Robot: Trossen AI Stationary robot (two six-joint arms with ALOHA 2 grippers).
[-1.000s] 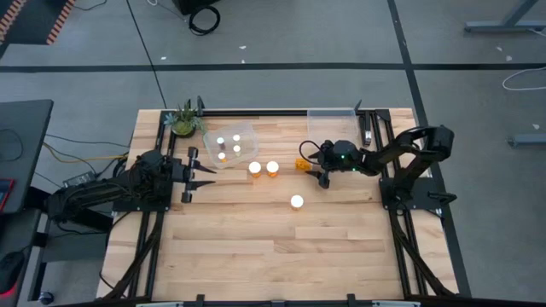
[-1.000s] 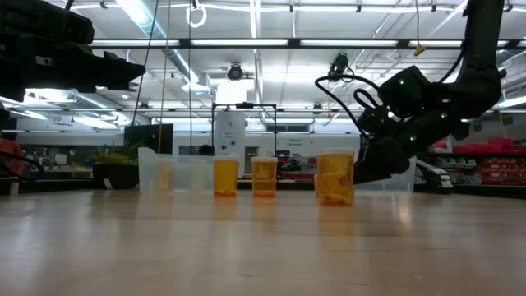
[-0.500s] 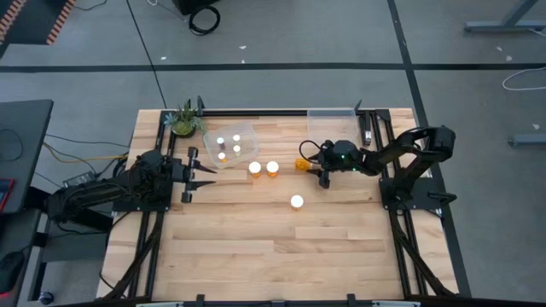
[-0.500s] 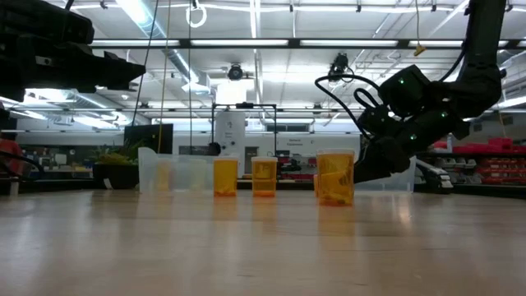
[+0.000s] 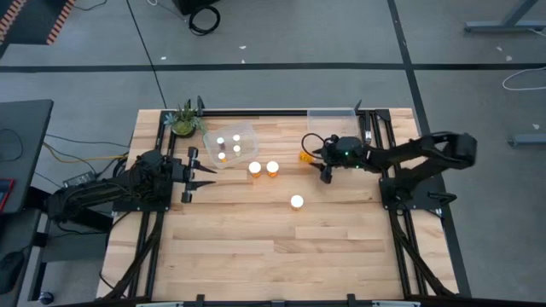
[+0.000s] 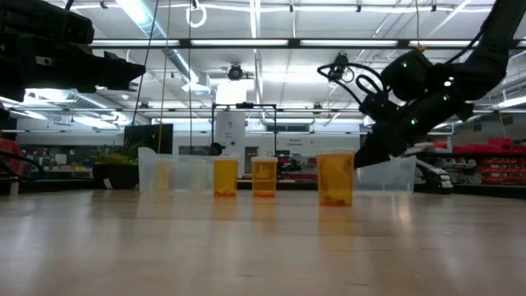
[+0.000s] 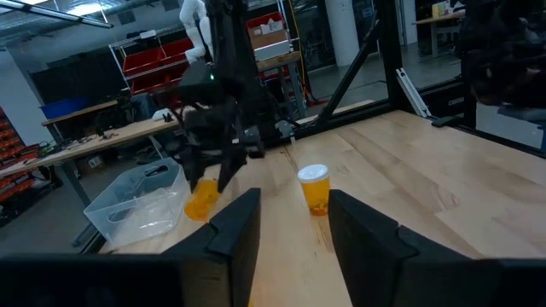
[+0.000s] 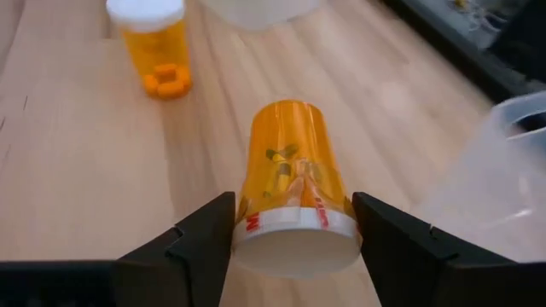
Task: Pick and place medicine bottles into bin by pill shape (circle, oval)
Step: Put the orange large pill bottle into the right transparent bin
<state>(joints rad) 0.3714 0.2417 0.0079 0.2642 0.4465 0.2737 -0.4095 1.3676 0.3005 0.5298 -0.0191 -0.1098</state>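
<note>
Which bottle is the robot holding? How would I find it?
Look at the far side of the wooden table, where the right arm reaches in. Its gripper has its jaws shut on an orange bottle by the white cap. It is the only bottle lifted and tipped on its side; the other bottles stand upright.

Two dark, matte six-joint arms on black frame bases, each ending in a gripper with two flat, angular black fingers (image 8: 198, 247); looped black cable and small green indicator lights at the right wrist housing (image 6: 411, 82).
</note>
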